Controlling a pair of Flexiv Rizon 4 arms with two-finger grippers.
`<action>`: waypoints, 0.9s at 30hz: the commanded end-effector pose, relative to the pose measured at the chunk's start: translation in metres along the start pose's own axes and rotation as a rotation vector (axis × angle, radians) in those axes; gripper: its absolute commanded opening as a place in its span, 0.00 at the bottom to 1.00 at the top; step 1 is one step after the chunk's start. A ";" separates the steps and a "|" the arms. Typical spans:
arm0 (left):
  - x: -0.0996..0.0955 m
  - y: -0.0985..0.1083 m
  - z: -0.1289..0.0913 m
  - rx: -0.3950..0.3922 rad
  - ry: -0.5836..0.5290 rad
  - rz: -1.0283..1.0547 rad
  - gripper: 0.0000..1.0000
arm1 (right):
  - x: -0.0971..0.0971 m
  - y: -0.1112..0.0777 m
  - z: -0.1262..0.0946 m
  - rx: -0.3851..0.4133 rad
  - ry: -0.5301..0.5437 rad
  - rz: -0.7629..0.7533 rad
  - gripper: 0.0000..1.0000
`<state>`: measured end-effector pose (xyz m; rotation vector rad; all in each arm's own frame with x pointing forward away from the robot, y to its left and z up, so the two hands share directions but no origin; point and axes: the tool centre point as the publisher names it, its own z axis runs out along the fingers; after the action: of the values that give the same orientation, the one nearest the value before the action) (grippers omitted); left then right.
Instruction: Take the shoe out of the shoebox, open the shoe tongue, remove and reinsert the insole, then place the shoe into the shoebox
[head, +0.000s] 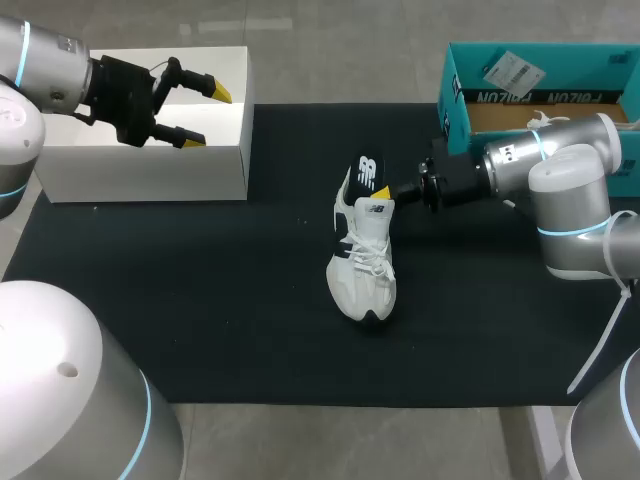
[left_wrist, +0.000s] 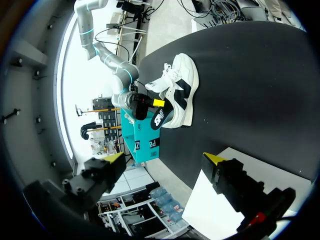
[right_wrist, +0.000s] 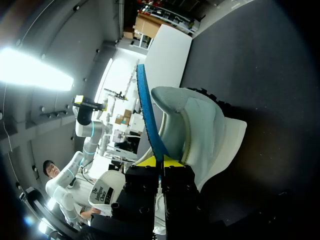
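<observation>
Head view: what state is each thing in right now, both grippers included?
shoe: out of the box, standing on the mat.
insole: sticking up from the heel opening.
teal shoebox: open.
white box: open.
left gripper: open, empty, over the white box.
right gripper: shut on the insole.

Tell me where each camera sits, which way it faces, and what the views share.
Head view: above and behind, looking down at the table; both arms enter, left gripper open by the white box, right gripper at the shoe.
Left wrist view: on the left wrist, facing across the table to the shoe; its open fingers show.
Right wrist view: on the right wrist, facing the shoe's heel; its fingers pinch the insole.
All share the shoe.
</observation>
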<state>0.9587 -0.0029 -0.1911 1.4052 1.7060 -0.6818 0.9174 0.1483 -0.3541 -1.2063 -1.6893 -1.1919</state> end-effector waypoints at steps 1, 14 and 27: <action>0.000 0.000 0.000 0.000 0.004 0.001 1.00 | -0.003 0.001 0.005 0.039 -0.002 0.012 0.00; 0.000 0.000 0.000 0.000 0.004 0.001 1.00 | 0.003 0.022 -0.005 -0.023 -0.052 -0.072 0.60; 0.000 0.000 0.000 0.000 0.004 0.001 1.00 | -0.003 0.026 0.002 -0.031 -0.054 -0.075 0.00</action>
<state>0.9587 -0.0029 -0.1910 1.4053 1.7060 -0.6818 0.9436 0.1488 -0.3465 -1.2113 -1.7782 -1.2432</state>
